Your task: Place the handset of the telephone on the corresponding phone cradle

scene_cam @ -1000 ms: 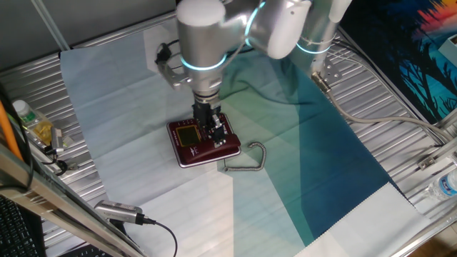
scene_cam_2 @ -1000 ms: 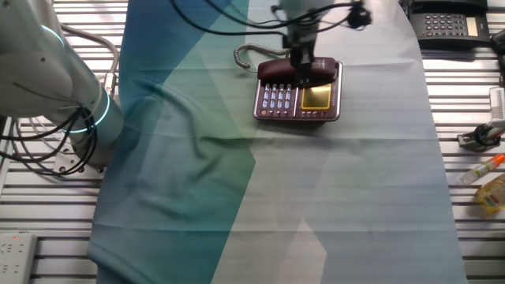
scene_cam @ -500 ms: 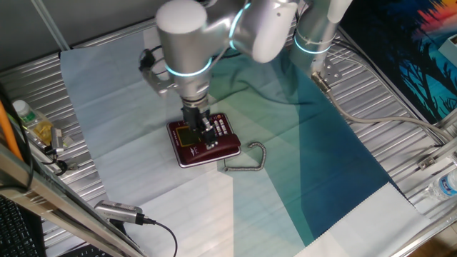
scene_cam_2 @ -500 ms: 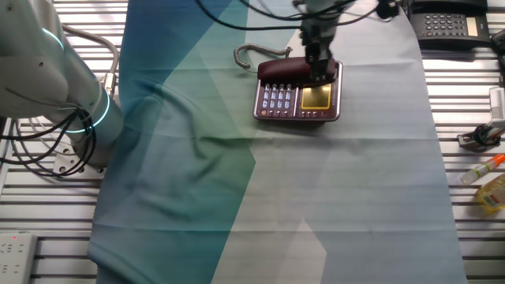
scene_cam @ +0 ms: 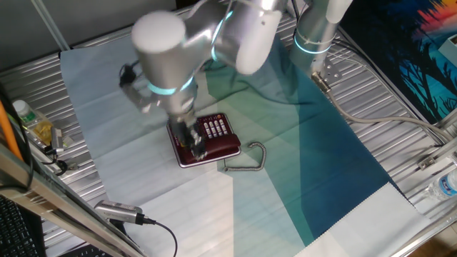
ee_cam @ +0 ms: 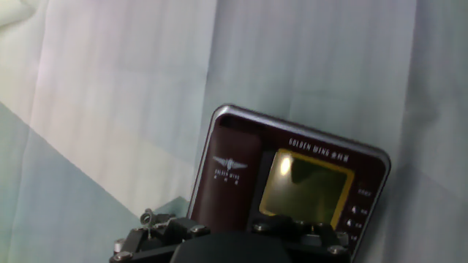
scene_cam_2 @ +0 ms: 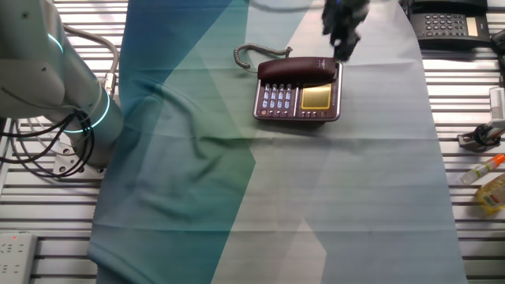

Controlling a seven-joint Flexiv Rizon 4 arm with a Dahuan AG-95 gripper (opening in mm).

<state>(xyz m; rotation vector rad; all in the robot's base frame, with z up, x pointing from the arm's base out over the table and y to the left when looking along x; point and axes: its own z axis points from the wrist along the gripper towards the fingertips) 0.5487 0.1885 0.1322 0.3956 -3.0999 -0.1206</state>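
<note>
slatted metal makes up the desk (scene_cam: 400,135), and a cloth (scene_cam_2: 316,197) in pale grey, green and blue panels lies over most of it. near the middle of the cloth sits the telephone (scene_cam: 205,139), a dark-red squarish base with a yellowish display (scene_cam_2: 316,97) and a grid of white keys (scene_cam_2: 275,97). the handset (scene_cam_2: 297,69) lies along the phone cradle (ee_cam: 228,175), the recessed strip beside the display and keys, and from both fixed cameras it looks seated flat there. its silvery coiled cord (scene_cam: 248,162) trails off the base onto the cloth just beside it.

the claw (scene_cam_2: 342,35) hangs above the display end of the telephone, apart from the handset (motion blur smears it in both fixed pictures). it grips nothing, but how far its fingers stand apart i cannot tell. in the hand view only the dark body of the hand fills the bottom edge, with the handset's small white emblem (ee_cam: 228,168) and the lit display beyond it.

a grey cylindrical device (scene_cam: 118,211) with a black cable lies at the near left edge in one fixed view, off the cloth. a plastic bottle (scene_cam: 32,123) stands at the left edge there, and another bottle (scene_cam: 443,187) lies at the right edge. a black desk phone (scene_cam_2: 450,24) sits in the far right corner in the other fixed view.
</note>
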